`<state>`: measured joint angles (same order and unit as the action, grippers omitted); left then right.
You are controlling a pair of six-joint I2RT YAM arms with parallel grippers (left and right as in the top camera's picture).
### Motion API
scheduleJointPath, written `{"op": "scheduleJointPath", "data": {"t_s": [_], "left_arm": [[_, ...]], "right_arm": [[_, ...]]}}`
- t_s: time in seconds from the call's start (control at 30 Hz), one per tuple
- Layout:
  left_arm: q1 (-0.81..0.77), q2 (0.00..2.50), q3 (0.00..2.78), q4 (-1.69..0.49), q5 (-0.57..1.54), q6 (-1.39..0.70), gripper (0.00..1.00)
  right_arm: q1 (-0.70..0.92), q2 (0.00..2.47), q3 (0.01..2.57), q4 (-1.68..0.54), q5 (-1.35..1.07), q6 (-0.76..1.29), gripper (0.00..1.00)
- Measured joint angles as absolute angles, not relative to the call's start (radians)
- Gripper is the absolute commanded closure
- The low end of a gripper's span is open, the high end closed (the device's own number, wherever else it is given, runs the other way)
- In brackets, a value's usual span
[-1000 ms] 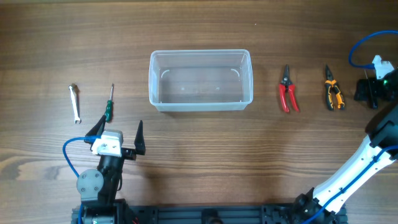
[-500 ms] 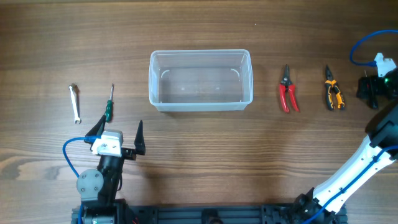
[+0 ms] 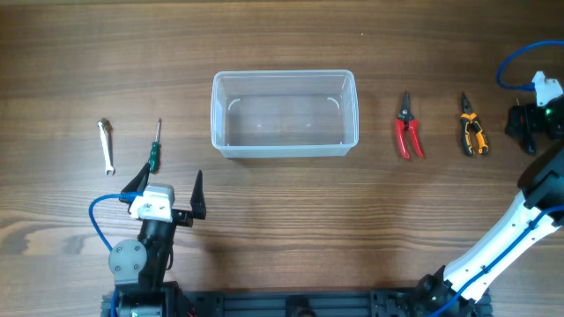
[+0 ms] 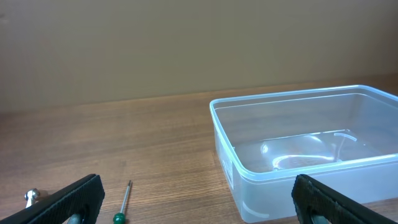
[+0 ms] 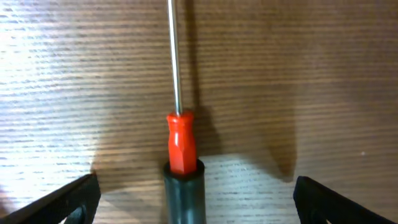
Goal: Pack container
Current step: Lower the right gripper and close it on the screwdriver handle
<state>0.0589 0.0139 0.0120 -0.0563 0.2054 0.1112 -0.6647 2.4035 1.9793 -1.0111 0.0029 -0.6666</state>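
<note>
Container (image 3: pixel 214 114) lies ahead of left gripper (image 3: pixel 172 188) (spread, empty); right gripper (image 3: pixel 527 129), spread too, well apart.

There is one clear container (image 3: pixel 284 151), one silver wrench (image 3: pixel 106 146) and two plier-like hand tools: one red-handled cutters (image 3: pixel 407 130), one orange-and-black pliers (image 3: pixel 472 130). Screwdrivers number two (a green-handled screwdriver (image 3: pixel 154 148) seen from overhead, a red-and-black-handled screwdriver (image 5: pixel 181 149) seen by the right wrist camera and partly from overhead).

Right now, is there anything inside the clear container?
No, the overhead view shows the container holding nothing, only its bare clear floor.
</note>
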Motion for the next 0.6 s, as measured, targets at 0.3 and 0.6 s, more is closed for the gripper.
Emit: {"op": "scheduleJointPath", "data": {"t_s": [0.3, 0.6], "left_arm": [[0.059, 0.014, 0.012, -0.056, 0.205, 0.111, 0.00], [0.059, 0.014, 0.012, -0.057, 0.205, 0.111, 0.00]], "right_arm": [[-0.665, 2.404, 1.979, -1.012, -0.007, -0.666, 0.00], [-0.665, 2.405, 1.979, -1.021, -0.012, -0.666, 0.00]]}}
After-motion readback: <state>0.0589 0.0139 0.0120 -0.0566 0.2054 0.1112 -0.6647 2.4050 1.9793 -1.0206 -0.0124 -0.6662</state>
